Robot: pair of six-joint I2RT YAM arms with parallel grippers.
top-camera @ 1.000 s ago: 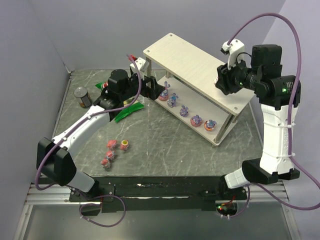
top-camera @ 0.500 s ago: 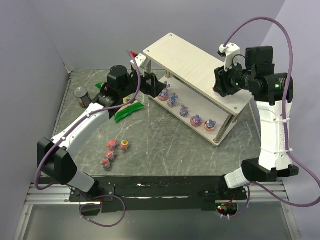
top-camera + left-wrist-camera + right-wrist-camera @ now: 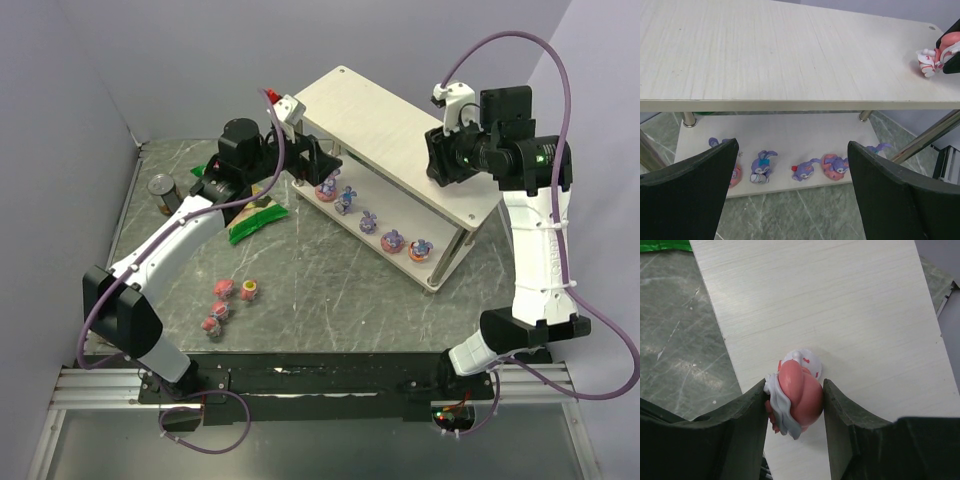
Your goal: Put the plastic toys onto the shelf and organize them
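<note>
I am seeing the shelf point(image 3: 390, 125) showing pale cream wood grain. I am noting purple toys point(image 3: 761, 166) on pink bases, one pink-and-white toy point(image 3: 797, 392), a green bag point(image 3: 255, 222), and a grey-green tabletop point(image 3: 330, 290) veined white.

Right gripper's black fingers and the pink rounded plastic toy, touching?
Touching. The right wrist view shows the right gripper's fingers flush against the pink toy's sides.

my left arm point(image 3: 175, 235) and right arm point(image 3: 535, 250): white shells, black joints, purple cables point(image 3: 512, 33); left claw point(image 3: 792, 147) and right claw point(image 3: 795, 385) matte black.
</note>
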